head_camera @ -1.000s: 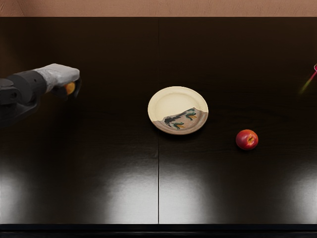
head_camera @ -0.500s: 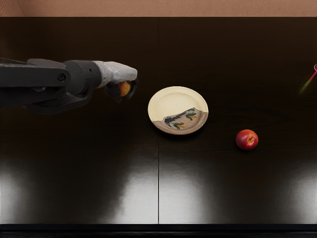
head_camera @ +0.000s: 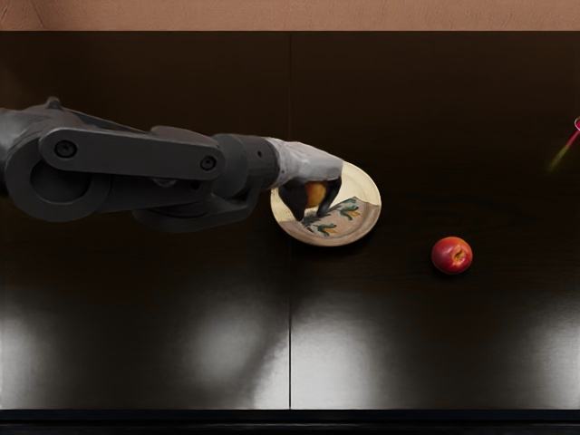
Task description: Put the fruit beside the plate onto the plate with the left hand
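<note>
Reaching in from the left edge of the table (head_camera: 181, 344), the left arm (head_camera: 136, 163) held the left hand (head_camera: 306, 172) over the left part of the plate (head_camera: 367, 195), near the table's middle. Its fingers (head_camera: 292, 201) were curled down around a small orange fruit (head_camera: 315, 194), gripping it above the plate; whether it touched the plate could not be told. A red fruit (head_camera: 451, 255) lay well apart, toward the right edge, where a pink thing (head_camera: 571, 140) showed.
</note>
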{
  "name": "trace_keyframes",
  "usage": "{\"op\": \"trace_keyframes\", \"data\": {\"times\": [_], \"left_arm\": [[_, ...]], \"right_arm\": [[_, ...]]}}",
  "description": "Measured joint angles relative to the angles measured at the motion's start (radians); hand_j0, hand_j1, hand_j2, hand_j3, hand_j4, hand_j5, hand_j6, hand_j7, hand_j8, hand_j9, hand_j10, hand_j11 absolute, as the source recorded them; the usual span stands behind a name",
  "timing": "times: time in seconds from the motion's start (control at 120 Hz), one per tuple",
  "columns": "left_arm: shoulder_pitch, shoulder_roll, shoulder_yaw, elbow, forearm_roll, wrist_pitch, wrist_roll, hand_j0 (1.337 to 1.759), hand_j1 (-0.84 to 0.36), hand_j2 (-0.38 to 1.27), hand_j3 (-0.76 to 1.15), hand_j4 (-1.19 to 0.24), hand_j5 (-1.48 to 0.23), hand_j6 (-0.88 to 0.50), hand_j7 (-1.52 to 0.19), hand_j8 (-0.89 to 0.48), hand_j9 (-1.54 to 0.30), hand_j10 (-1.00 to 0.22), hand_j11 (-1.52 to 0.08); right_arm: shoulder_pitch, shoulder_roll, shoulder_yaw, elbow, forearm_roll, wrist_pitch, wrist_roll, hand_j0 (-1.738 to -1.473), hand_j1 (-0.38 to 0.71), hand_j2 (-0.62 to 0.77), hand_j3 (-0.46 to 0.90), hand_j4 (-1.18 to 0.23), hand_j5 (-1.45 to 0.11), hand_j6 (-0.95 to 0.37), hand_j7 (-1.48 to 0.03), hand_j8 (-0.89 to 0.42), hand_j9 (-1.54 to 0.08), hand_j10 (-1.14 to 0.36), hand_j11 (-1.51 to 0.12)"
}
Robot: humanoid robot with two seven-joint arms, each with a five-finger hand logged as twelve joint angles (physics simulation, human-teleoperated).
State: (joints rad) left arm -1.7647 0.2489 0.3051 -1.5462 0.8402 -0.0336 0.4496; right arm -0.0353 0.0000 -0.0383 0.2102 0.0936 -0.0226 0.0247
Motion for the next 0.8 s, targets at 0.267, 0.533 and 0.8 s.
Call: {"op": "trace_keyframes", "data": {"times": [0.267, 0.533, 0.8], "left_arm": [[0.051, -0.135, -0.031, 0.157, 0.009, 0.001, 0.001, 1.631, -0.43, 0.19, 0.0, -0.86, -1.16, -0.4, -1.19, -0.22, -1.2, -0.48, -1.24], [0.101, -0.162, -0.028, 0.239, 0.016, -0.001, 0.003, 1.633, -0.4, 0.11, 0.0, -0.86, -1.16, -0.43, -1.19, -0.23, -1.2, -0.49, -1.23], [0.129, -0.184, -0.03, 0.285, 0.014, 0.009, 0.003, 1.645, -0.31, 0.1, 0.0, -0.68, -0.87, -0.52, -0.9, -0.37, -0.91, -0.6, -0.93]], "right_arm": [[0.0, 0.0, 0.0, 0.0, 0.0, 0.0, 0.0, -1.658, -0.31, -0.01, 0.0, -0.03, -0.04, -0.03, -0.04, -0.03, -0.04, -0.03, -0.04], [0.0, 0.0, 0.0, 0.0, 0.0, 0.0, 0.0, -1.658, -0.31, -0.01, 0.0, -0.03, -0.04, -0.03, -0.04, -0.03, -0.04, -0.03, -0.04], [0.0, 0.0, 0.0, 0.0, 0.0, 0.0, 0.0, -1.658, -0.31, -0.01, 0.0, -0.03, -0.04, -0.03, -0.04, -0.03, -0.04, -0.03, -0.04]]}}
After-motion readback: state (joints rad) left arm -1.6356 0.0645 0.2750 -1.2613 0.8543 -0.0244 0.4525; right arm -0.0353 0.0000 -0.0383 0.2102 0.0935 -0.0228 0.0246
